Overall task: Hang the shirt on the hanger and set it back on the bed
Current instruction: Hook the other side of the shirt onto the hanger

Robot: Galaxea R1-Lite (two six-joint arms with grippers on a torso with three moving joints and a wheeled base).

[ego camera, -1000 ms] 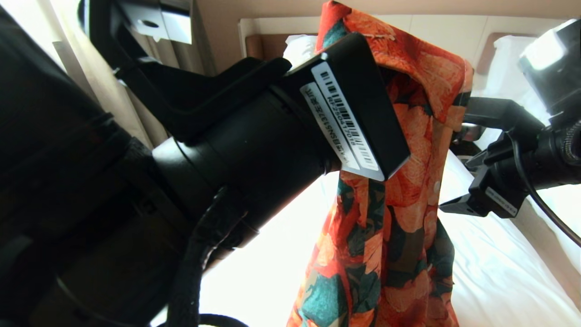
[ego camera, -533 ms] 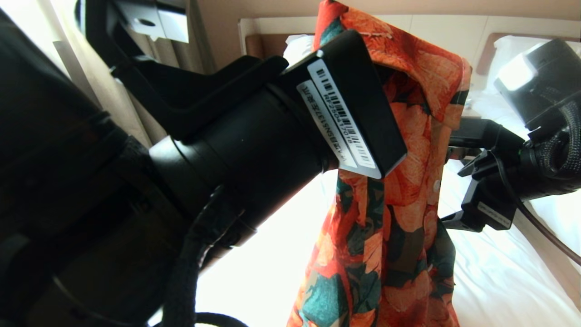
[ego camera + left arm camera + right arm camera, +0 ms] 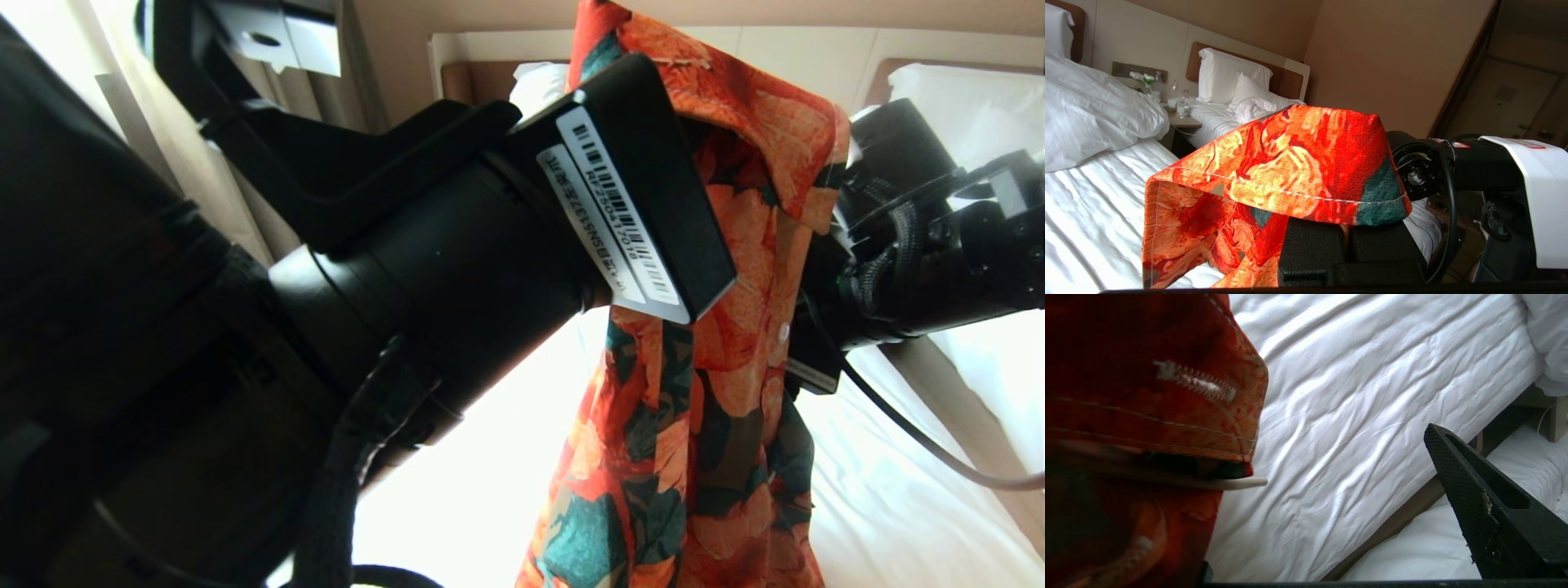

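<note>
Hanging from raised left gripper (image 3: 1347,241), shirt (image 3: 718,343) is held up above bed (image 3: 898,506); jaws are closed, collar fabric draped over them and pinched. Orange-flowered cloth is seen trailing down toward white sheets. Right gripper (image 3: 1331,473) is placed close against shirt's far edge, jaws spread wide, nothing gripped; one black finger (image 3: 1470,490) is seen clear of cloth. Thin cream end of hanger (image 3: 1241,482) is seen poking out from under shirt hem. Second bed (image 3: 1229,106) with pillows is visible beyond.
</note>
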